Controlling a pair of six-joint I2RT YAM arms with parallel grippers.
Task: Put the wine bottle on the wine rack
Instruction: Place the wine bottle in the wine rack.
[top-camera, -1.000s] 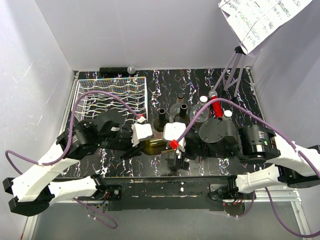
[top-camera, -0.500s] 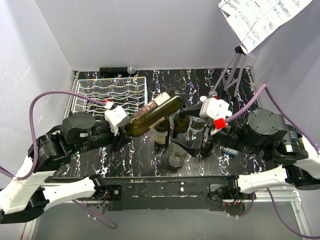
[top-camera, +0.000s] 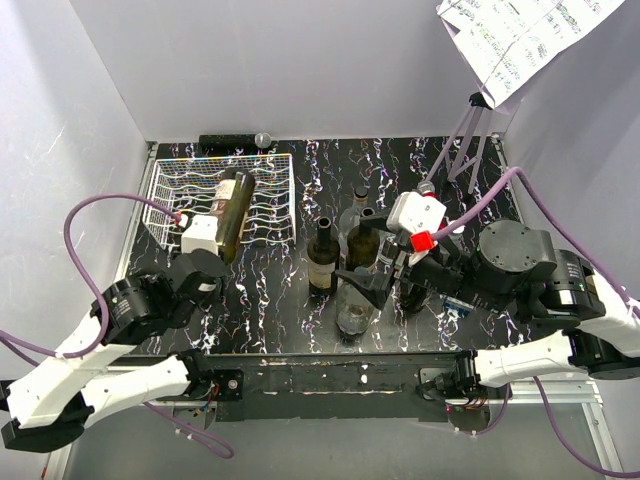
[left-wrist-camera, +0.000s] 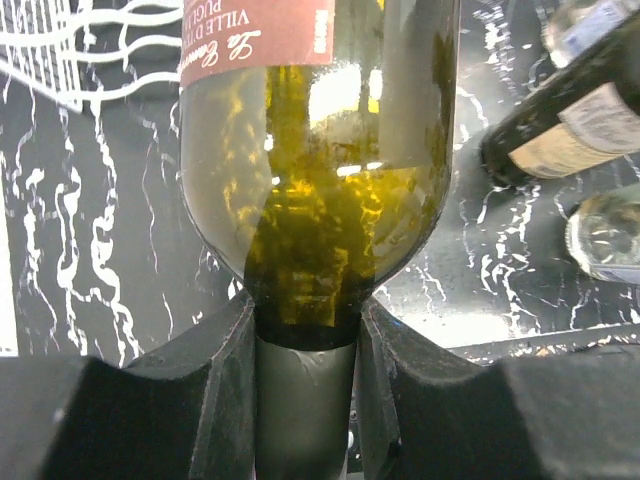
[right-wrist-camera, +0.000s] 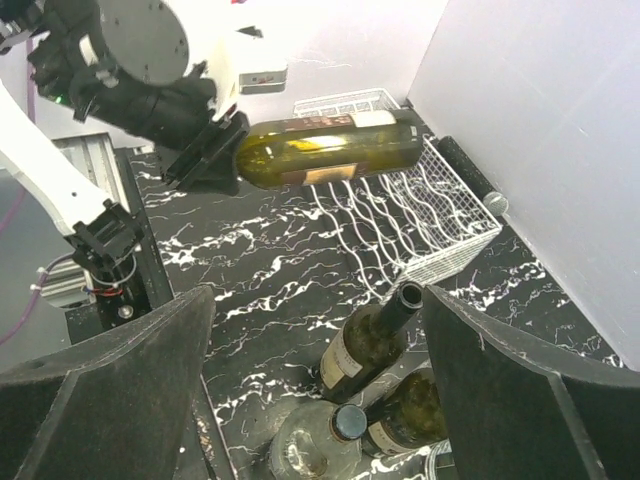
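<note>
Hovering at ten o'clock over the wine rack (top-camera: 272, 180), the wine bottle (top-camera: 234, 210) lies level, neck pinched in the left gripper (left-wrist-camera: 305, 345), apparently not yet cradled; the right gripper (right-wrist-camera: 318, 300) gapes empty.

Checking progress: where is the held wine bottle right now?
In the top view, the wine bottle is at left, roughly level over the right half of the wine rack, neck clamped in the left gripper.

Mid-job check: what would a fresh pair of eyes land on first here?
The wine bottle grabs the eye, gripped by its neck in the left gripper and held sideways above the white wine rack at the far left. Mid-table, a cluster of standing bottles sits by the right gripper, whose jaws are wide open.
</note>
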